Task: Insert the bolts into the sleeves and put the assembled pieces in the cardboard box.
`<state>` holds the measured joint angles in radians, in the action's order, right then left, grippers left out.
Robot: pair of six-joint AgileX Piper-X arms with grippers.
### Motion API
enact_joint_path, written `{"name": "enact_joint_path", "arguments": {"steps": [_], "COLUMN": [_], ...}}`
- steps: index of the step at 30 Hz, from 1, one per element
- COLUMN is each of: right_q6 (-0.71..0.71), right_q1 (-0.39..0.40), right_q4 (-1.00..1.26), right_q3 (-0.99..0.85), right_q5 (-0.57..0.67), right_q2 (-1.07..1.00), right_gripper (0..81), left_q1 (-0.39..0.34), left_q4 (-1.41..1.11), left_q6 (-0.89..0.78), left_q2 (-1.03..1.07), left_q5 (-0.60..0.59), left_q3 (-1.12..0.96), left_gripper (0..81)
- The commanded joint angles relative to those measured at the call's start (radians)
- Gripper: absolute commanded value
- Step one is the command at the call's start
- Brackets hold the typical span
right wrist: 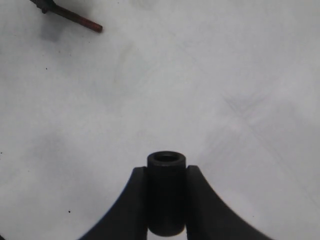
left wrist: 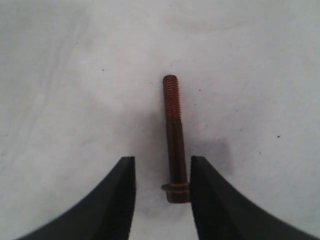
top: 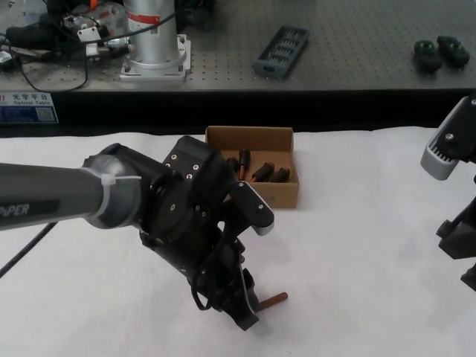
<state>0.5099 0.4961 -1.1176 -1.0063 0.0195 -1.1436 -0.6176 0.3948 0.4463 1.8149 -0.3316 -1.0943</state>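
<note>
**A:** Pose of the left arm (top: 52,190), quick?

**B:** Stretches from the left edge of the high view, wrist bent steeply down. The left gripper (top: 249,312) is low over the white cloth (top: 357,245) at the near edge, in front of the cardboard box (top: 253,140).

**A:** Fingers?

**B:** Parted a little, not clamped. In the left wrist view the bolt (left wrist: 174,135) lies lengthwise below the two fingers (left wrist: 117,200), head end under the gap, threaded end pointing out past the tips. The head touches neither finger.

**A:** On the cloth or lifted?

**B:** On the cloth. In the high view the threaded end shows past the gripper toward the right.

**A:** And the right arm (top: 450,149)?

**B:** At the right edge of the high view, well apart from the left arm. The right gripper (right wrist: 166,172) is clamped narrow on a black sleeve (right wrist: 166,200), squeezed btw both fingers. The bore end faces away from the wrist, hole visible, cloth beneath.

**A:** Sleeve vs bolt?

**B:** Well apart. The right wrist view has the bolt far off, w/ the other gripper's tip at its head end.

**A:** Box?

**B:** On the cloth at the far side, approx the middle. Several assembled pieces (top: 262,172) lie inside, dark sleeves w/ copper-coloured bolt ends showing.
</note>
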Motion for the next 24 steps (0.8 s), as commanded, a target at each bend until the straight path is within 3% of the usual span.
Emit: {"name": "enact_joint_path", "arguments": {"steps": [1,24], "right_q6": [0.0,0.0], "right_q1": [-0.005,-0.005], "right_q4": [0.008,0.026], "right_q3": [0.001,0.057], "right_q5": [0.032,0.065], "right_q2": [0.01,0.029], "right_gripper": [2.6,2.6], "left_q1": [0.001,-0.01], "left_q4": [0.016,-0.012], "left_q6": [0.011,0.013], "left_q2": [0.009,0.037], "left_q5": [0.002,-0.084], "left_q3": [-0.01,-0.012], "left_gripper": [27.5,27.5]}}
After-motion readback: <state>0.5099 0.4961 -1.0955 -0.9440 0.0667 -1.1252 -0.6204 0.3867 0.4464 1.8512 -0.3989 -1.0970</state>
